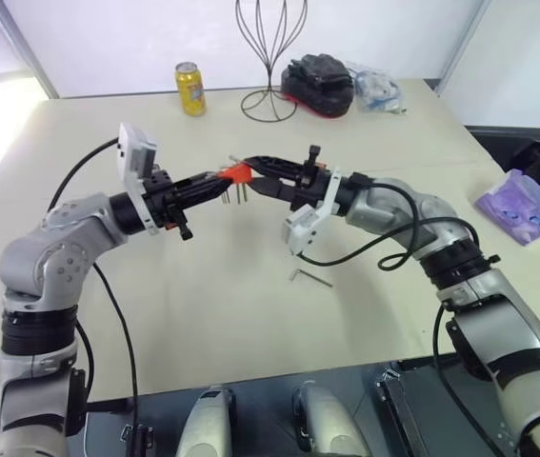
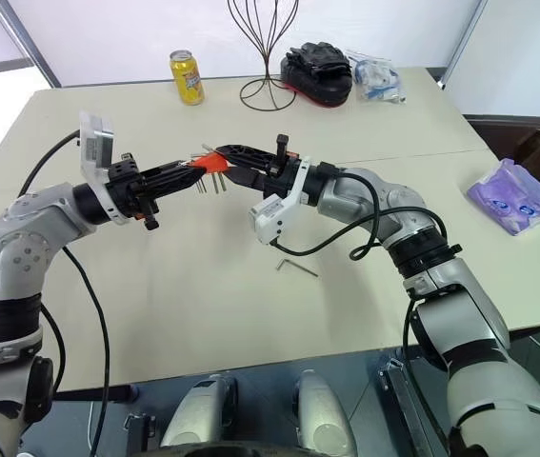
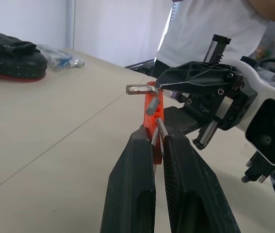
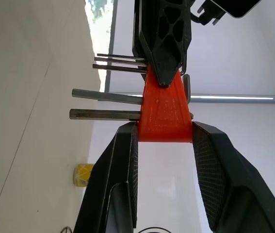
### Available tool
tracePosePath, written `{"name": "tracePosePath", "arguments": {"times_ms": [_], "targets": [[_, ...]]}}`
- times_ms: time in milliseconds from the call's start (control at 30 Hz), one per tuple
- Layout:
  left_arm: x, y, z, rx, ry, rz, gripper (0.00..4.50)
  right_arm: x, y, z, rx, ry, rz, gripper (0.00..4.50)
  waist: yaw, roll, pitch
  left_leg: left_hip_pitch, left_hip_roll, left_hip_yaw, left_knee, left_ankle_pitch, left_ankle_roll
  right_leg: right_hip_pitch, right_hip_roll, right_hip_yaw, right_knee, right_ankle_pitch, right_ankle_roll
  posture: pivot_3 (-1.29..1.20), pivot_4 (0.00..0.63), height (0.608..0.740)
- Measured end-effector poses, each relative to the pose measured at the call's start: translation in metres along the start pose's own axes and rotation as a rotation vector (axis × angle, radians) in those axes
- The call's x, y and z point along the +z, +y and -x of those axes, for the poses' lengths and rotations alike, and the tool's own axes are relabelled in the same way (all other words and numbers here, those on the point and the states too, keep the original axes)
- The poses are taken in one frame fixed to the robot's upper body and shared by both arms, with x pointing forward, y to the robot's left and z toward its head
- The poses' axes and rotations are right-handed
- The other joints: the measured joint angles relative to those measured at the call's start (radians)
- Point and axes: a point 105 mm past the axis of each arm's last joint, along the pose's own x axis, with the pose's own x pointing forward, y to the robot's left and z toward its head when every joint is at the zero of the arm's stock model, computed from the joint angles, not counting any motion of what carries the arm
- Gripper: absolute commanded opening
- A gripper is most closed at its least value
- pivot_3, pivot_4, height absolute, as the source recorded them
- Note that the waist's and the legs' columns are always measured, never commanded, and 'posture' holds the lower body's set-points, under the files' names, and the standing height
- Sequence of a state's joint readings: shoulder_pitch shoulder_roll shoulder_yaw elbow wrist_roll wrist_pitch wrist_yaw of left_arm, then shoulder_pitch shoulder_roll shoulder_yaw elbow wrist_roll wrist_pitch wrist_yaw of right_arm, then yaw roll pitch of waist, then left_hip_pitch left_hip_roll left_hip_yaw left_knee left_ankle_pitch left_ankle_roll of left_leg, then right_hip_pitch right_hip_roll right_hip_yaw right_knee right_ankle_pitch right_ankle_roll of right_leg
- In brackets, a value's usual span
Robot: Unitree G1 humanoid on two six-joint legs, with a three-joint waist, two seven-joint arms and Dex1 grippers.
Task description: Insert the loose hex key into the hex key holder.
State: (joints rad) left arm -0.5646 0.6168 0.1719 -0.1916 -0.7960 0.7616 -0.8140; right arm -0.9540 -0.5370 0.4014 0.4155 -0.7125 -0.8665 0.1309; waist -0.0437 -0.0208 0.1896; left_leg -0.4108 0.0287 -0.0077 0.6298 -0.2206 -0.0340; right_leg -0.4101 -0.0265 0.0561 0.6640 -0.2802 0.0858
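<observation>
A wide beige table [image 1: 203, 305] fills the scene, set against white walls with a bright window at the 9 o'clock side. Above the table's centre, two robot arms meet around the hex key holder [image 1: 239, 172], a red-orange block with grey keys hanging from it. The left gripper [image 1: 220, 181] has its jaws pressed tight on the holder's narrow end. The right gripper [image 1: 262, 171] has its jaws partly spread, clamping the holder's wider end between its pads. The loose hex key [image 1: 310, 277] lies flat on the table at about 5 o'clock from the holder, well apart from both grippers. Along the far edge, at 12 o'clock, stand a yellow drink can [image 1: 190, 88], a black wire stand [image 1: 270, 57], a black and red pouch [image 1: 319, 82] and a clear plastic bag [image 1: 376, 88]. A purple packet [image 1: 523, 208] rests at 3 o'clock.
</observation>
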Motion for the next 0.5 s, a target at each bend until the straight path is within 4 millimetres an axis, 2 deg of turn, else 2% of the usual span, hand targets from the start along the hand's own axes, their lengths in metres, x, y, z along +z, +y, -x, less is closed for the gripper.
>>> {"name": "tracePosePath", "arguments": {"times_ms": [267,333,367,500], "targets": [[-0.0005,0.0000,-0.0008,0.002,-0.002,0.003,0.03,-0.0001,0.0006,0.0006,0.000,0.004,-0.012,1.06,0.000,0.000,0.000,0.000,0.000,0.000,0.000,0.000,0.000,0.000,0.000,0.000,0.000,0.000,0.000,0.00,0.150,0.740],[-0.0006,0.0000,-0.0009,0.002,-0.002,0.003,0.00,-0.0001,0.0006,0.0006,0.002,0.004,-0.012,2.09,0.000,0.000,0.000,0.000,0.000,0.000,0.000,0.000,0.000,0.000,0.000,0.000,0.000,0.000,0.000,0.00,0.150,0.740],[-0.0007,0.0007,-0.0009,0.008,-0.002,0.003,0.00,0.0008,0.0000,0.0006,0.000,0.000,-0.011,2.38,0.000,0.000,0.000,0.000,0.000,0.000,0.000,0.000,0.000,0.000,0.000,0.000,0.000,0.000,0.000,0.00,0.150,0.740],[-0.0008,0.0014,-0.0013,0.014,-0.003,0.003,0.00,0.0093,-0.0004,-0.0004,0.000,-0.035,-0.013,4.49,0.000,0.000,0.000,0.000,0.000,0.000,0.000,0.000,0.000,0.000,0.000,0.000,0.000,0.000,0.000,0.00,0.150,0.740]]}}
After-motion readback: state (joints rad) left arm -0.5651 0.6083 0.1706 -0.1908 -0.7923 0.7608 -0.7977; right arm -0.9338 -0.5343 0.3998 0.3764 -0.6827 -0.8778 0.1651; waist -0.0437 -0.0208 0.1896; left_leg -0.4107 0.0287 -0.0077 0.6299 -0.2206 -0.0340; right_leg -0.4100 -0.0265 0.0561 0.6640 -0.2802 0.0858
